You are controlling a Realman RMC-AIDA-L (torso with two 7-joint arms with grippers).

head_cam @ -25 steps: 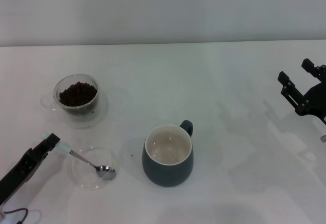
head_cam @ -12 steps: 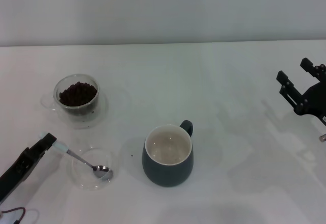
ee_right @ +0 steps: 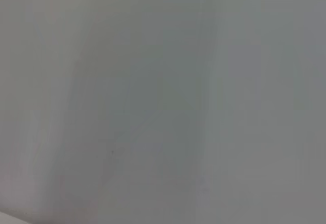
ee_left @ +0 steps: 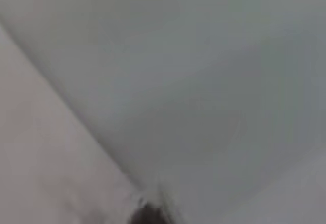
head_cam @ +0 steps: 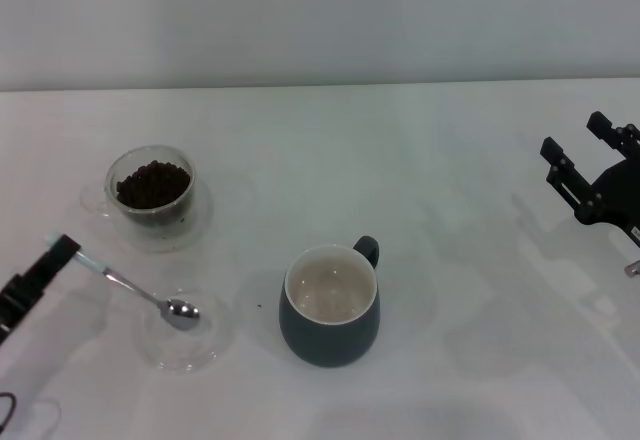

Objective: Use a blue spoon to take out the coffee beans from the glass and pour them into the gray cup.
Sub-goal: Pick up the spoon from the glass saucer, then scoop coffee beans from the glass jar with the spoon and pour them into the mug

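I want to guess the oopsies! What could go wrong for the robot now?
The left gripper pinches only the very tip of the blue spoon, so it might twist or slip out. The glass is small, and the spoon could bump it and spill the coffee beans. Beans may also drop before reaching the gray cup.

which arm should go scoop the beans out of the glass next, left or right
Left. The left gripper holds the blue spoon by its handle, near the glass of coffee beans. The right gripper is empty and open, far across the table beyond the gray cup.
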